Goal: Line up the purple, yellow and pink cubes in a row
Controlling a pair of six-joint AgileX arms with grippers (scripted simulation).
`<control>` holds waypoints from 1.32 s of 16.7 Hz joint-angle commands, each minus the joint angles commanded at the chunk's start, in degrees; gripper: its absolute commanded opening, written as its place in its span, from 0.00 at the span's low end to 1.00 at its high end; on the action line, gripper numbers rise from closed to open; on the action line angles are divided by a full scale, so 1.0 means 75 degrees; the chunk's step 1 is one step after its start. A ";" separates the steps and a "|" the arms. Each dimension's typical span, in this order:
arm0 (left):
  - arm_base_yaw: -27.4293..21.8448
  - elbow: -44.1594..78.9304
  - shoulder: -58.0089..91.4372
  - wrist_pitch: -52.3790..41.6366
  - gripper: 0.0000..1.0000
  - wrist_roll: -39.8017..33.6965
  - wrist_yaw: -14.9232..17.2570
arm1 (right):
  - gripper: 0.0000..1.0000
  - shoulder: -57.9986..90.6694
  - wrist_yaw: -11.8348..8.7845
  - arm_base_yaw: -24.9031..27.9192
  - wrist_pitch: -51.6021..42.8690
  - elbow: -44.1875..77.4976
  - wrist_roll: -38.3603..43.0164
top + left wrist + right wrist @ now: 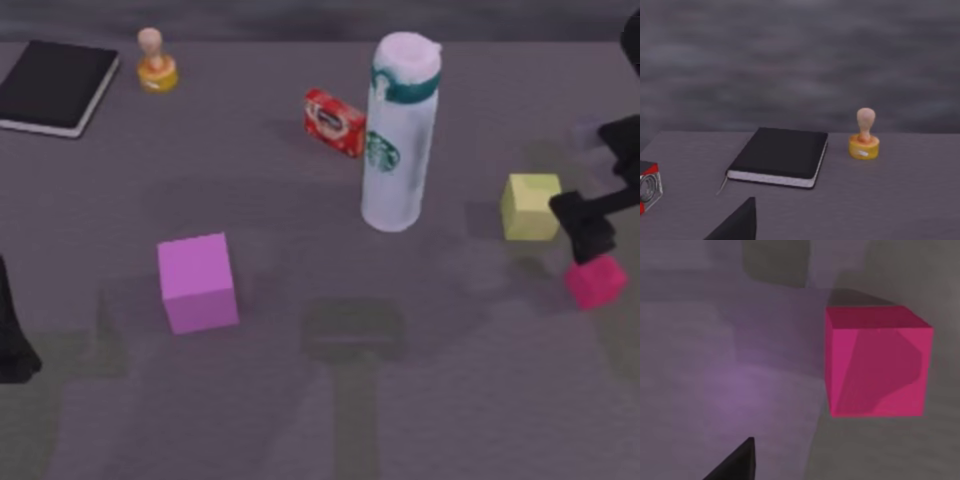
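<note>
The large purple cube (197,283) rests on the table left of centre. At the right, the pale yellow cube (531,206) stands with the small pink cube (596,282) just in front of it and a little further right. My right gripper (588,240) hangs over the pink cube's back edge, open and holding nothing. In the right wrist view the pink cube (877,362) lies ahead of the one dark fingertip (737,465) that shows, apart from it. My left gripper (14,352) is parked at the left edge, open; one of its fingertips (737,225) shows.
A tall white bottle (398,135) stands between the purple and yellow cubes. Behind it lies a small red box (334,122). At the back left are a black notebook (55,86) and a wooden stamp (156,62).
</note>
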 joint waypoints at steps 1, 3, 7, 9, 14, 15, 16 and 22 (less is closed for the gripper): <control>0.0000 0.0000 0.0000 0.0000 1.00 0.0000 0.0000 | 1.00 0.0235 -0.0006 0.0019 -0.0115 0.0211 -0.0022; 0.0000 0.0000 0.0000 0.0000 1.00 0.0000 0.0000 | 1.00 0.0468 -0.0014 0.0038 -0.0224 0.0422 -0.0045; 0.0000 0.0000 0.0000 0.0000 1.00 0.0000 0.0000 | 1.00 0.0447 -0.0011 -0.0004 -0.0207 0.0401 -0.0039; 0.0000 0.0000 0.0000 0.0000 1.00 0.0000 0.0000 | 1.00 0.0506 -0.0013 0.0012 -0.0082 0.0311 -0.0050; 0.0000 0.0000 0.0000 0.0000 1.00 0.0000 0.0000 | 1.00 0.1131 -0.0009 0.0038 0.1403 -0.0479 -0.0031; 0.0000 0.0000 0.0000 0.0000 1.00 0.0000 0.0000 | 1.00 0.1267 -0.0008 0.0043 0.1722 -0.0651 -0.0026; 0.0000 0.0000 0.0000 0.0000 1.00 0.0000 0.0000 | 1.00 0.1389 -0.0007 0.0047 0.1964 -0.0792 -0.0021; 0.0000 0.0000 0.0000 0.0000 1.00 0.0000 0.0000 | 1.00 0.1535 -0.0006 0.0052 0.2210 -0.0946 -0.0016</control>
